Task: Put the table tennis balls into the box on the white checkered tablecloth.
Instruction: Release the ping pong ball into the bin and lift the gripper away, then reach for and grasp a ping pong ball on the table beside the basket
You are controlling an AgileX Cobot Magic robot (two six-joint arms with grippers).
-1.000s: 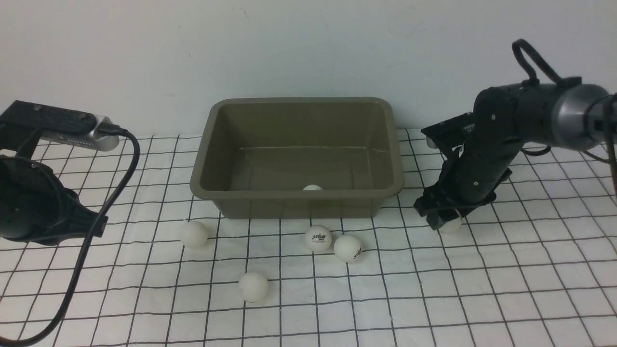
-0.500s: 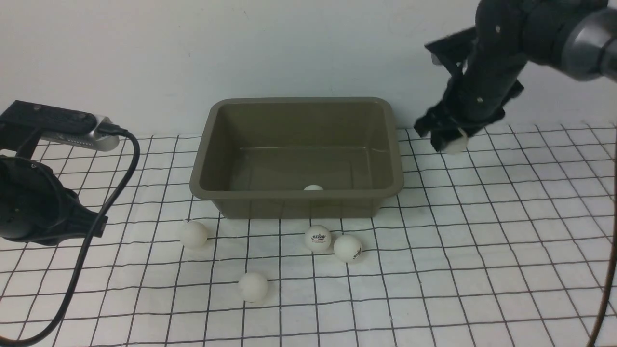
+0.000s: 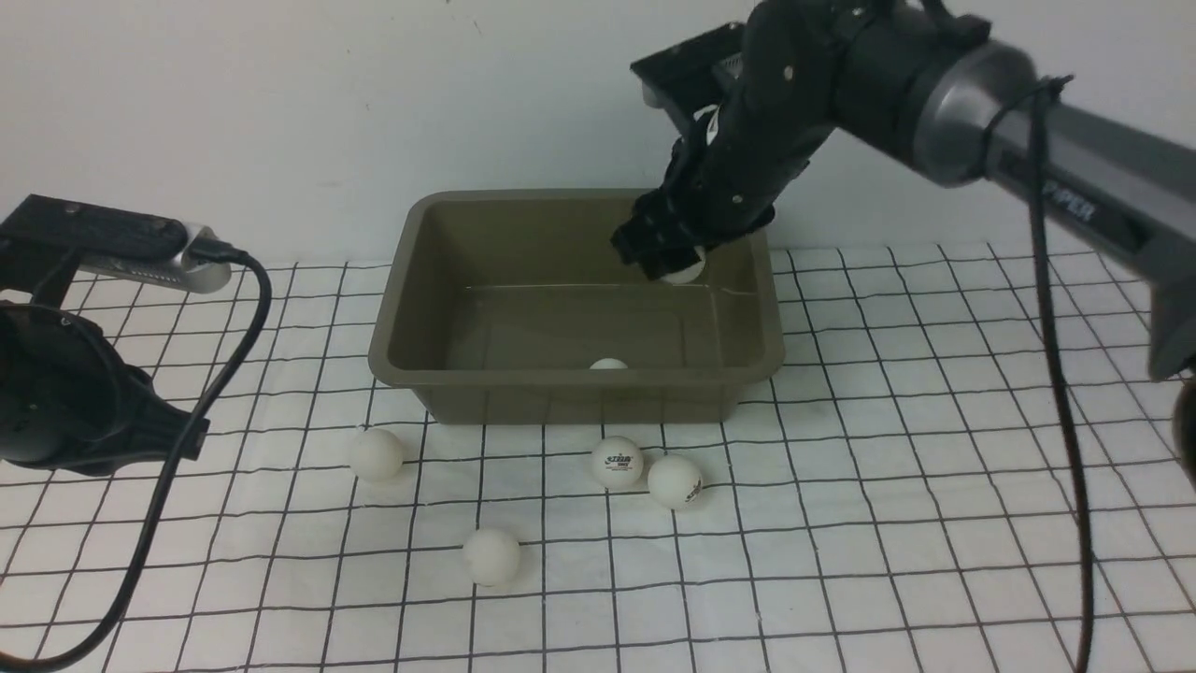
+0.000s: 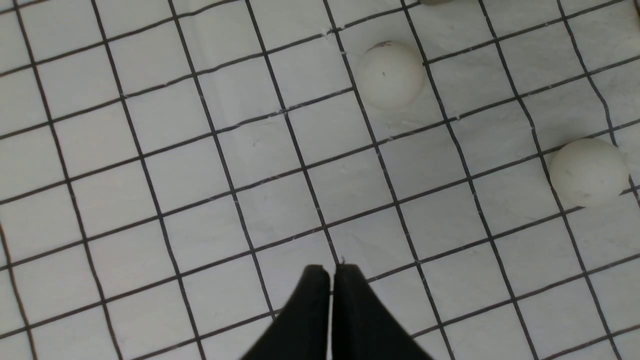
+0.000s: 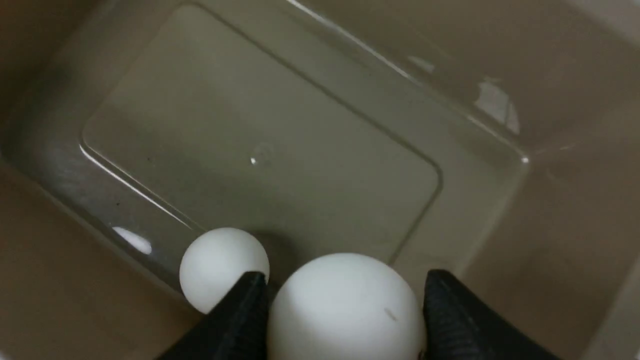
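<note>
Right fingers [image 5: 240, 315] clamp a ball [image 5: 345, 305] above the box [image 3: 561, 379], whose near wall half-hides a second ball [image 3: 608, 364]; left fingers [image 4: 310, 310] meet.

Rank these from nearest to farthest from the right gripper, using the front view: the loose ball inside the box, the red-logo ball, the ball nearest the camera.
1. Loose ball inside the box, below the right gripper.
2. Red-logo ball, on the tablecloth before the box.
3. Ball nearest the camera, farthest forward, toward the robot's left.
</note>
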